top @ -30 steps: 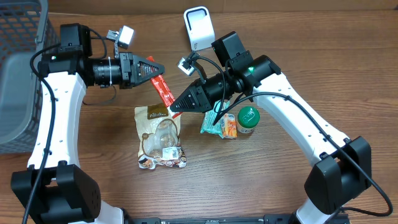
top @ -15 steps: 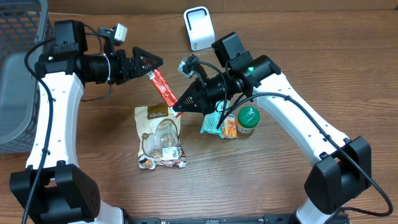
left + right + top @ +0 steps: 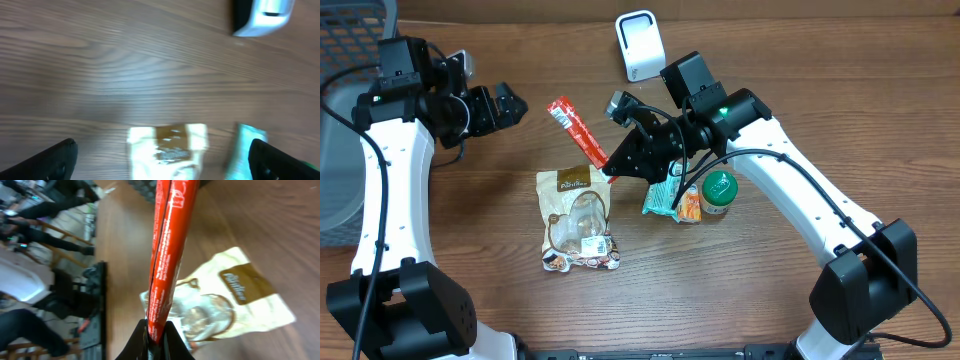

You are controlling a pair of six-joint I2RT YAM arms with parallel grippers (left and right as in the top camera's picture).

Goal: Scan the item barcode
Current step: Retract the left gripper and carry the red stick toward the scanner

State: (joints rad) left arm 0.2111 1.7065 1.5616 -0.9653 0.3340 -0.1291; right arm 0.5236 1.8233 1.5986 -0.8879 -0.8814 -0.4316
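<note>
Wood-grain brown bench [image 3: 820,100] fills the overhead view, with one grey mesh basket [image 3: 350,60] at its far left edge and one white, rounded scanner [image 3: 638,45] standing near the far edge. Two white-and-black arms reach in from the near side. On the bench lie one tan, clear-windowed snack pouch [image 3: 578,215], one teal wrapper [image 3: 662,195], one small orange packet [image 3: 690,204] touching the wrapper, and one green-lidded jar [image 3: 719,190] just beside the packet. One long red stick packet [image 3: 578,132] is lifted off the bench, between the two arms and short of the scanner. Its long axis runs diagonally in the overhead view: the lower end sits beside the pouch's top edge and the free end points up and away toward the left arm [image 3: 390,150]. The right arm [image 3: 790,170] has its jaws closed tight on that lower end, and the right wrist view shows the stick rising straight out of the pinch with the pouch on the bench behind it. The left jaws are spread wide and hold nothing; their dark fingertips [image 3: 55,160] show only in the bottom corners of the left wrist view, well apart from the stick.
</note>
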